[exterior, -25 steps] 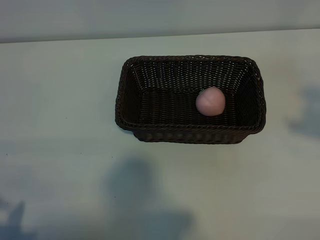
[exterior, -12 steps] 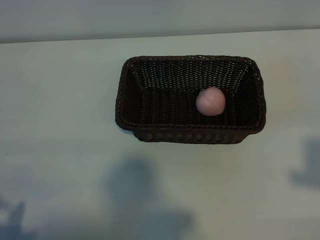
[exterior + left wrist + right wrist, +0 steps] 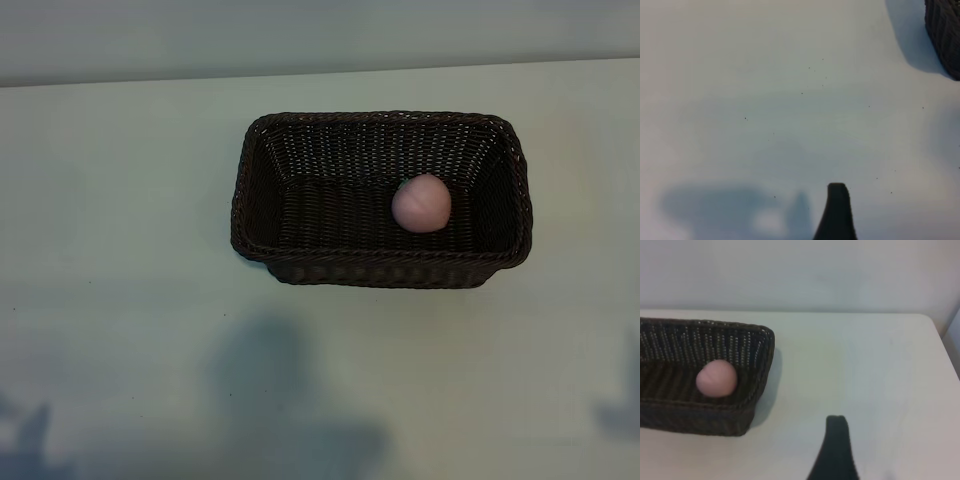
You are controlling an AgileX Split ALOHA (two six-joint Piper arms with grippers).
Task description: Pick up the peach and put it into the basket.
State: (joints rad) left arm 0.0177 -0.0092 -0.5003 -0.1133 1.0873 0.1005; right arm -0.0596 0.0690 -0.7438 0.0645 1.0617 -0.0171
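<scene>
The right gripper, jaws apart and empty, is hanging at the basket's four o'clock; the peach is lying inside, so only backing away cleanly remains.

The counter is a pale, matte, plain surface with a straight far edge meeting a light wall. One item rests directly on it: a dark-brown woven basket, rectangular with rounded corners, standing flat and upright toward the far middle, its long sides parallel to the far edge. Soft shadows fall along the near side. A few dark specks mark the surface.
</scene>
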